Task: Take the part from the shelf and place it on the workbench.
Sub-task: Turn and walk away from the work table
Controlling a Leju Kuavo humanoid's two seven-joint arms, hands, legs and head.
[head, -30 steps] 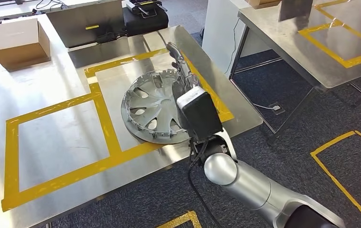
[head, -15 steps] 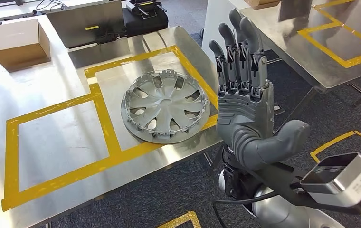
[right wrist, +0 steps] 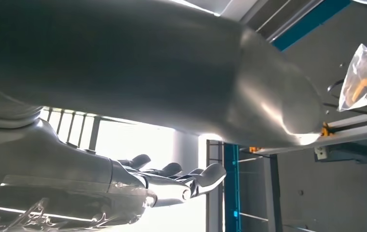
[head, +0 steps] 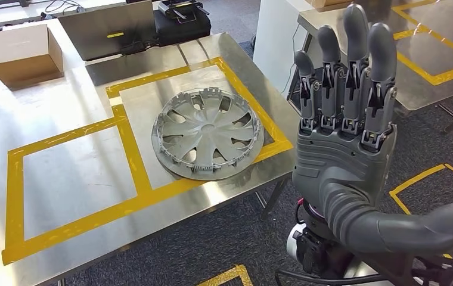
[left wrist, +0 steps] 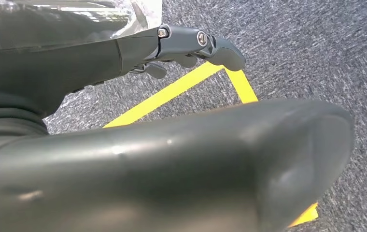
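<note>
I see my right robot hand has lifted up off the part, fingers spread wide and holding nothing. The part lies flat on the surface inside the yellow tape square, so I think the job is done.

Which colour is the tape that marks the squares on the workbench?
Yellow. The tape on the workbench shows best in the head view.

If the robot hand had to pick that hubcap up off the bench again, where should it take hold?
Probably the hubcap's near-right rim, which lies closest to the workbench edge. It lies flat, so only the thin rim or spoke openings offer purchase. The right robot hand, open, could come from that side.
</note>
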